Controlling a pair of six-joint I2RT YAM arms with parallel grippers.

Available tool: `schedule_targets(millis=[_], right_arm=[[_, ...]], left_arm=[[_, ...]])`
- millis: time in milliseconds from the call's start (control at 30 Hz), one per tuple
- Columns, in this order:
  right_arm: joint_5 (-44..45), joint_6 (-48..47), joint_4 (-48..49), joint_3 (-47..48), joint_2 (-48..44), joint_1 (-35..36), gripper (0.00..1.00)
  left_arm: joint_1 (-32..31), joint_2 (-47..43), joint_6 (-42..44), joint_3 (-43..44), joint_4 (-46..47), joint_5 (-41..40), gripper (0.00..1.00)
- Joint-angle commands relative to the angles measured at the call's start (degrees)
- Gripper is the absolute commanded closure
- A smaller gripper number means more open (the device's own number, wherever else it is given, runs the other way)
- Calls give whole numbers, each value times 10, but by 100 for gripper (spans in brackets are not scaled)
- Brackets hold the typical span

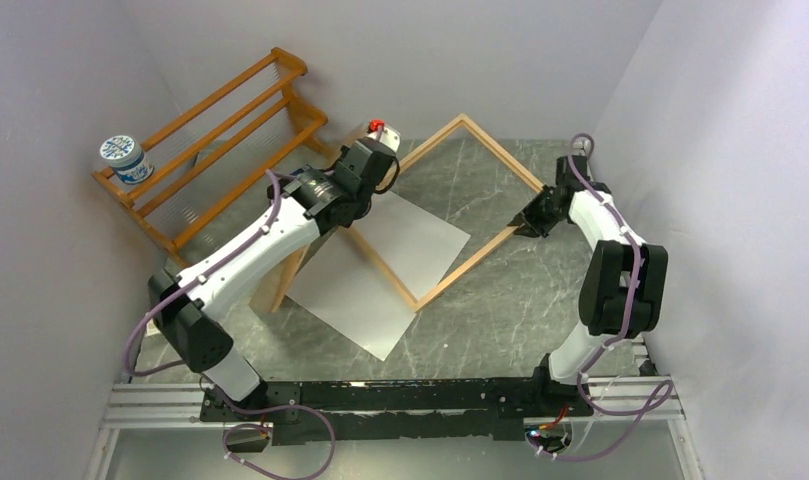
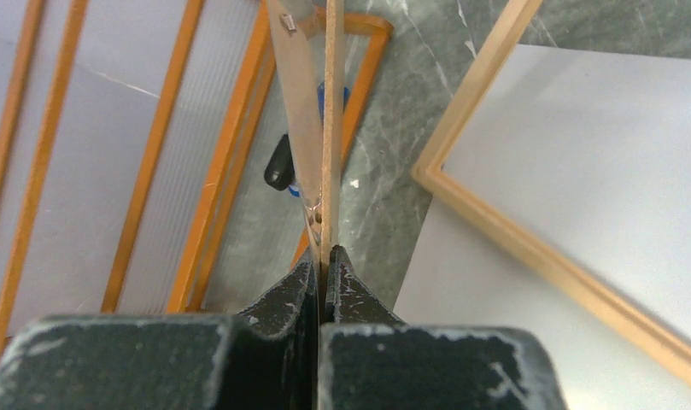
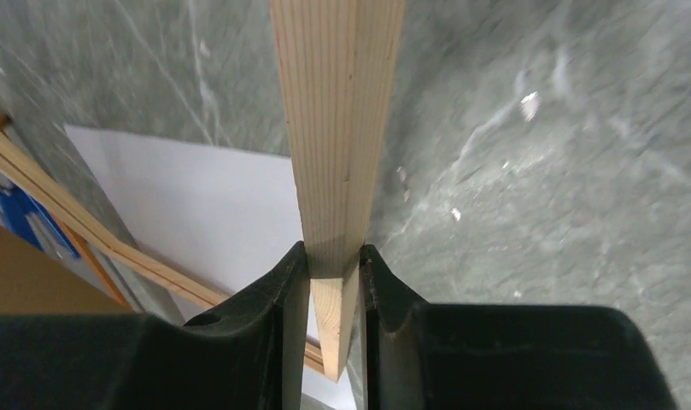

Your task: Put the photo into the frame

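The right gripper (image 3: 335,256) is clamped on a light-wood bar of the frame (image 3: 337,128), one finger pressed flat to each side of the bar. Seen from above, that grip sits near the frame's 3 o'clock corner. Behind it the right arm (image 1: 610,250) rises from its base, folds sharply at the elbow by the right wall, and angles its forearm back toward 10 o'clock to meet the wood.

The left gripper (image 2: 323,256) is pinched tight on the thin edge of a brown backing board (image 2: 330,128), which stands on edge and runs straight away from the fingertips. The left arm (image 1: 260,240) stretches long and low from its base toward 1 o'clock, with its wrist near the frame's 9 o'clock corner.

The frame is held as a diamond, its right corner lifted off the grey marbled table (image 1: 500,300). The photo (image 1: 380,270) lies white side up, partly inside the frame. It slips under the lower-left bar and spreads out toward 7 o'clock.

At 10 o'clock an orange-brown slatted rack (image 1: 215,150) stands against the wall, with a blue-and-white tub (image 1: 123,158) on its far left end.
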Motion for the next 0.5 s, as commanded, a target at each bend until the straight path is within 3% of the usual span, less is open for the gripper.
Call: schedule_targets(millis=[0,267,467], right_arm=[[-60,4,64,15,32,-51,100],[-68,-90,31,50,128,-124,100],[-4,-132,9,73,166,-141,100]], left_arm=[[0,27,-29,23,15,16,97],[-30,124,-147,76,2,13,97],[-58,270,-266,206,-97,25,97]])
